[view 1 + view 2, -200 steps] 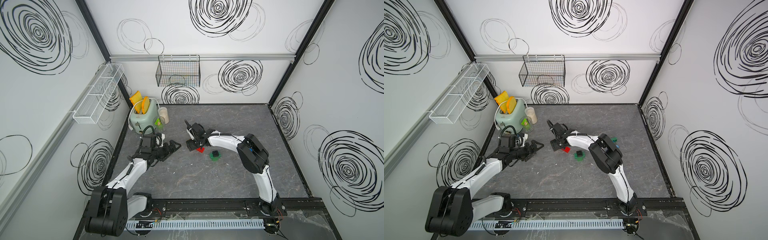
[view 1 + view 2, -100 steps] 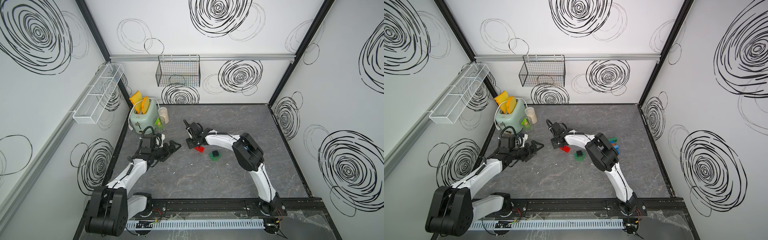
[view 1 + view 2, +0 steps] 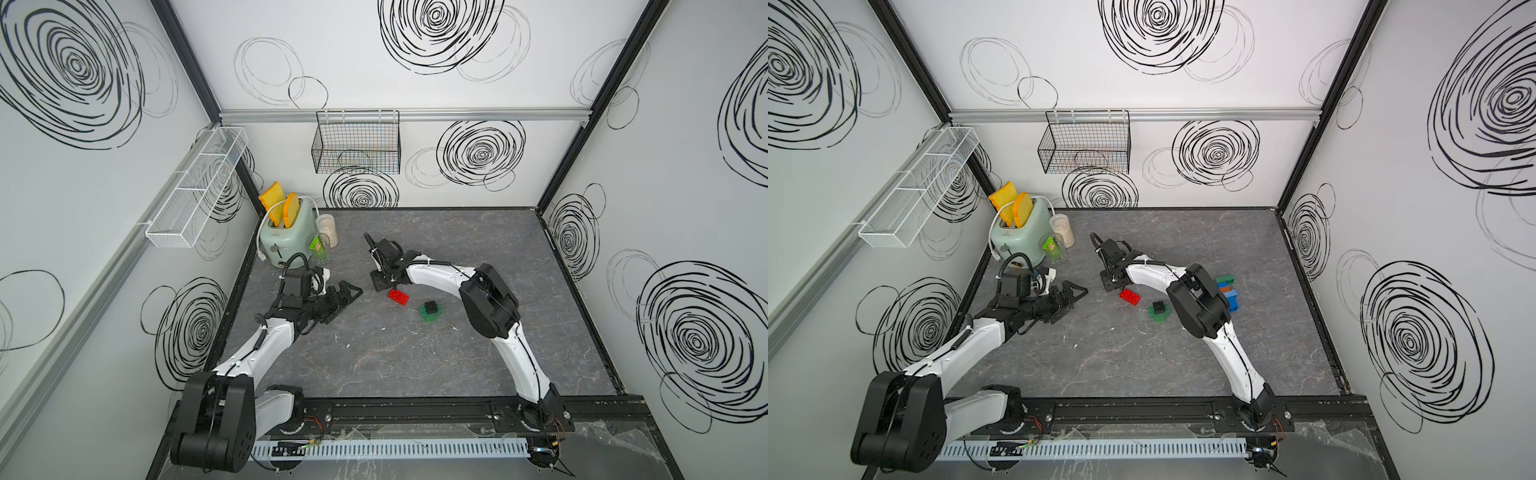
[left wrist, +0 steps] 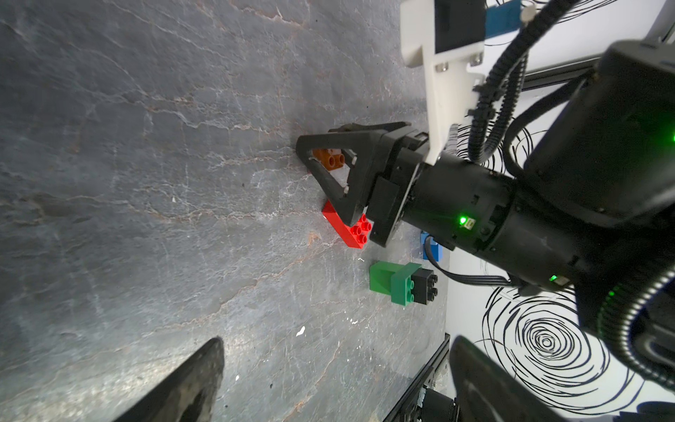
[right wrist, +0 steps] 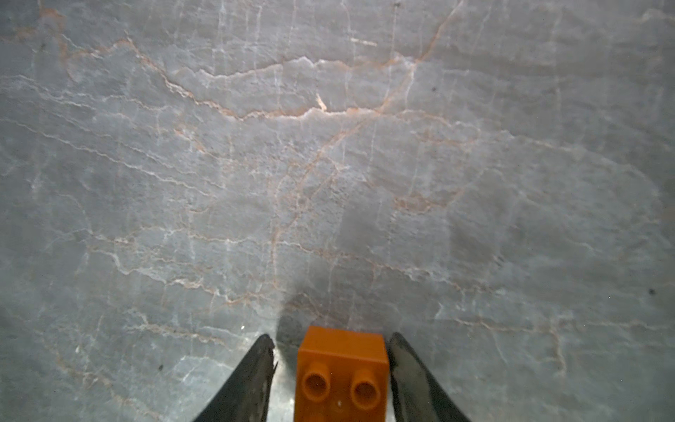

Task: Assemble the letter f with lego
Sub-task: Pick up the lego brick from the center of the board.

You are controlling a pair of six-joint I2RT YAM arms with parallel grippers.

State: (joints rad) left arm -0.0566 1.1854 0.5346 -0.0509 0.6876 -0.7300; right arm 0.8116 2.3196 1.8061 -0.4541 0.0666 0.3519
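Observation:
An orange lego brick (image 5: pixel 341 369) stands on the grey table between the fingers of my right gripper (image 5: pixel 332 339). One finger touches its side and a narrow gap shows at the other, so the gripper is open. In both top views that gripper (image 3: pixel 380 284) points down at the table. A red lego brick (image 3: pixel 399 297) lies just beside it. A green brick with a black one on top (image 3: pixel 430 311) sits a little further right. A stack of green, orange and blue bricks (image 3: pixel 1227 291) shows behind the right arm. My left gripper (image 3: pixel 345 293) hangs wide open and empty, left of the red brick.
A mint toaster (image 3: pixel 286 237) holding bread slices, a jar (image 3: pixel 327 230) and a glass (image 3: pixel 319 248) stand at the back left corner. A black wire basket (image 3: pixel 356 143) and a white mesh shelf (image 3: pixel 195 189) hang on the walls. The arms' base rail (image 3: pixel 415 411) runs along the front.
The right gripper's jaws have narrowed around the orange brick, and the right arm's elbow has swung a little to the left. The left arm has not moved.

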